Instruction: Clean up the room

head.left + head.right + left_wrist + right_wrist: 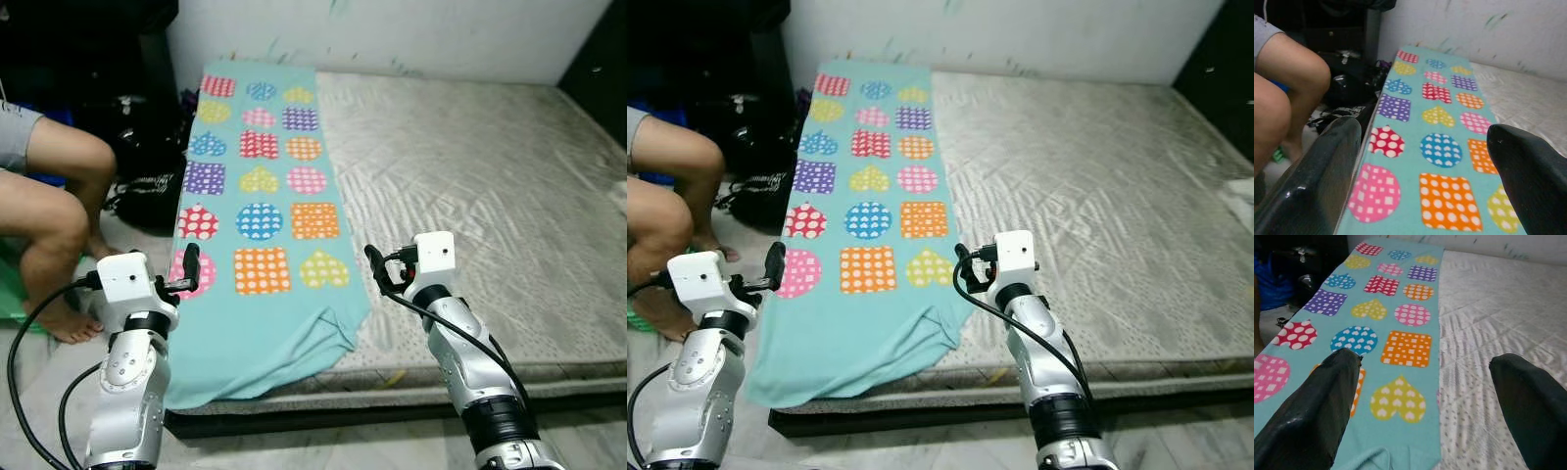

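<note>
Blanket (257, 176): soft matt cloth, printed. Mattress (470, 176): grey quilted fabric, textured. Left pincer fingers (1312, 181): glossy black plastic. Arm (122, 392): silvery metal.

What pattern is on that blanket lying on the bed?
Turquoise blanket with colourful dotted hearts, circles and squares; clearest in the left eye view.

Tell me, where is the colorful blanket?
The blanket lies along the mattress's left side, near a person's legs, its end drooping over the front edge.

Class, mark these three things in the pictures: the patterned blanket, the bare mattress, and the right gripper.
patterned blanket (257, 176), left eye view, on its turquoise middle.
bare mattress (470, 186), left eye view, on its grey quilted top.
right gripper (376, 266), left eye view, by its black fingertips.
</note>
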Controlling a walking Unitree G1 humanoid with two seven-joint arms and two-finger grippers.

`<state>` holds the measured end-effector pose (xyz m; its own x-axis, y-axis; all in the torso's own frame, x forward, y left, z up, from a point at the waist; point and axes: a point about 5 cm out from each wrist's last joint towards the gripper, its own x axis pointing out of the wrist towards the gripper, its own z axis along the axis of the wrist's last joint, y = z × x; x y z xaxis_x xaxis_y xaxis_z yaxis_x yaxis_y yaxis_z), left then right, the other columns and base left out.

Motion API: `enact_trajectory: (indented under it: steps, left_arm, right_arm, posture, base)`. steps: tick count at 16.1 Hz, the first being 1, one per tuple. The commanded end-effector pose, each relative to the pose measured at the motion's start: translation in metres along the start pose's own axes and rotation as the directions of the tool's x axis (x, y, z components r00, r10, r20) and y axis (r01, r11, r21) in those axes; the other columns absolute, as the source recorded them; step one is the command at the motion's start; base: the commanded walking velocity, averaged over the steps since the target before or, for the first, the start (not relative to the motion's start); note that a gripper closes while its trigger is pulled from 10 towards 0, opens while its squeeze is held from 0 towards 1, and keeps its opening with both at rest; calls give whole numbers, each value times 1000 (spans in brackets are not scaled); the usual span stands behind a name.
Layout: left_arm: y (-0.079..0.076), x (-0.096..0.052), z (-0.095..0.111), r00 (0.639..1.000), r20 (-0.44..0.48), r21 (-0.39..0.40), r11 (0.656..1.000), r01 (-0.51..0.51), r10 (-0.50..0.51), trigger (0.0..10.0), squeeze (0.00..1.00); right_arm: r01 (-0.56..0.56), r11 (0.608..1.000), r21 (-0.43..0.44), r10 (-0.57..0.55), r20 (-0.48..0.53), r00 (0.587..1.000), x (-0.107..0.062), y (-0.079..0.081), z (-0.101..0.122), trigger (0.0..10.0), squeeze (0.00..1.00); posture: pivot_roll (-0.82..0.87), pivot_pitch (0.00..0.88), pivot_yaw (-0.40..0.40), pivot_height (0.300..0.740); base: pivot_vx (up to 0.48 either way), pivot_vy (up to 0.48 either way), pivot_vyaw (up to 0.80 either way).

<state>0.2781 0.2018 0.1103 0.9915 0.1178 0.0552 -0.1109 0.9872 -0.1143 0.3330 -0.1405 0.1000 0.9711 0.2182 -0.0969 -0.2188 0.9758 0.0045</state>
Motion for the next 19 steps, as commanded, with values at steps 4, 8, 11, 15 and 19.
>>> enact_trajectory:
  steps: [4,8,11,15,19]
  left_arm:
    - [-2,1,2,1000,4,1,1000,3,-3,10000,0]
    - [-5,3,2,1000,5,-3,1000,1,-1,10000,0]
    - [-4,3,1,1000,1,-9,1000,-5,5,10000,0]
    - [-5,3,0,1000,-2,-25,1000,8,-8,10000,0]
    - [-6,3,0,1000,-4,-29,1000,10,-10,10000,0]
  right_arm:
    - [21,1000,11,-21,-19,1000,-1,-6,-3,10000,0]
    - [24,1000,11,-24,-20,1000,0,-7,-3,10000,0]
    - [23,1000,13,-23,-23,999,0,-8,-4,10000,0]
    - [18,1000,13,-17,-34,999,0,-7,-5,10000,0]
    - [20,1000,4,-20,-35,999,0,-7,-5,10000,0]
  posture:
    - [-19,76,-104,740]
    - [-18,73,-105,740]
    - [-16,69,-107,740]
    - [-18,69,-109,740]
    - [-20,73,-109,740]
  base:
    - [159,0,0]
    - [0,0,0]
    - [0,0,0]
    - [0,287,0]
    - [0,477,0]
